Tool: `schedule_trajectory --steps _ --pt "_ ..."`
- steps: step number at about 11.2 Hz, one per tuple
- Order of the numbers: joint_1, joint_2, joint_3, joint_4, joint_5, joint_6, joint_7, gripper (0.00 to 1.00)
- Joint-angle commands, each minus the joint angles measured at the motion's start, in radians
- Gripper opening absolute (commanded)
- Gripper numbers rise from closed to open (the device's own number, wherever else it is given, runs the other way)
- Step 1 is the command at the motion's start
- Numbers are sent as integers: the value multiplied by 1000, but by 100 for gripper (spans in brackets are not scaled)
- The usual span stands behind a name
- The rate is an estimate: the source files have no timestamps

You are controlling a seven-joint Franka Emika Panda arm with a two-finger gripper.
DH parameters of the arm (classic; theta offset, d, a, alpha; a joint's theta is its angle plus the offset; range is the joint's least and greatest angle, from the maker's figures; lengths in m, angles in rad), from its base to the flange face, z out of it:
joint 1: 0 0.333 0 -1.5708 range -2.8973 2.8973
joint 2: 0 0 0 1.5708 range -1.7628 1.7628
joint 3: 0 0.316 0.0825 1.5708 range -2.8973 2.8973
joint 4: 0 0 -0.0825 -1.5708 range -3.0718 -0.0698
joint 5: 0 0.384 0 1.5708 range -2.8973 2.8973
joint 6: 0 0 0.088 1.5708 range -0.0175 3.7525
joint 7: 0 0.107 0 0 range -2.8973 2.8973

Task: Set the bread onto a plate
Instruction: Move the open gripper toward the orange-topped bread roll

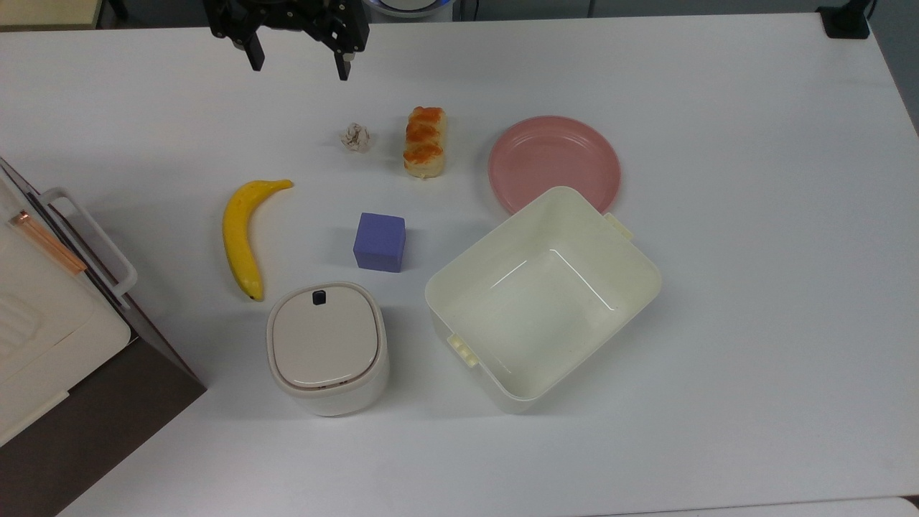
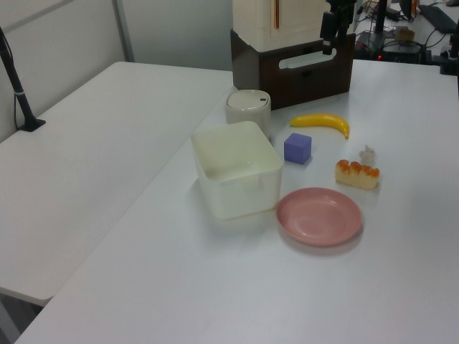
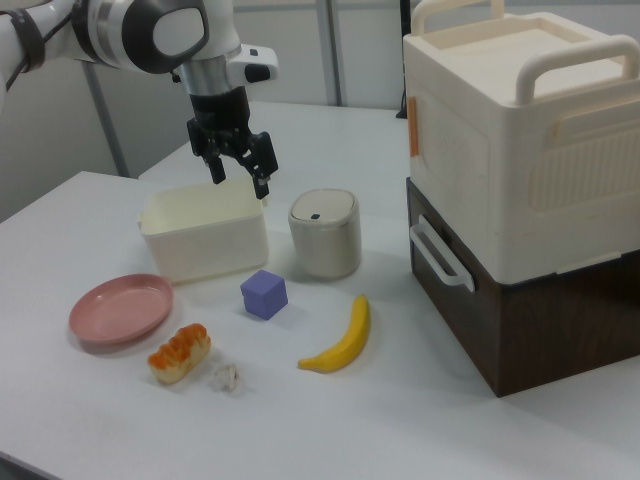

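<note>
We see the gripper (image 1: pixel 297 64) hanging above the table (image 1: pixel 754 215) with its fingers (image 1: pixel 255 56) spread wide, holding and touching nothing. The bread (image 1: pixel 424 141), one oblong loaf with cream sides and a glossy orange-brown lumpy top, lies on the table between a paper ball (image 1: pixel 356 137) and the pink plate (image 1: pixel 553 164), apart from both. We count one banana (image 1: pixel 243 233), one blue cube (image 1: pixel 380 242), one tub (image 1: pixel 543 297).

The bread (image 1: pixel 425 142) has a glossy, lumpy orange-brown top over matt cream sides, the pink plate (image 1: pixel 554 164) and cream tub (image 1: pixel 543 298) look like smooth plastic, the paper ball (image 1: pixel 355 137) is crumpled, and the white table (image 1: pixel 754 215) is smooth and matt.
</note>
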Motion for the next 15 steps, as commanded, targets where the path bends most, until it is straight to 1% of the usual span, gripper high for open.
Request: schedule_trajectory --steps 1,2,3,4,6,10,11,14,15 --pt "4 -4 -3 -1 51 -20 -41 100" --pt "6 -8 -7 -2 85 -19 -49 100" --pt "3 -13 -10 -2 91 -21 -68 100" --pt "3 -14 -10 -4 87 -24 -69 100" --pt "4 -39 -9 -39 84 -21 -69 100" --pt "9 -53 -7 -57 79 -18 -69 100" --pt "9 -73 -7 -79 73 -13 -69 100" --pt "15 -149 -6 -206 62 82 -69 100" --pt "39 -175 -7 -256 56 112 -69 100"
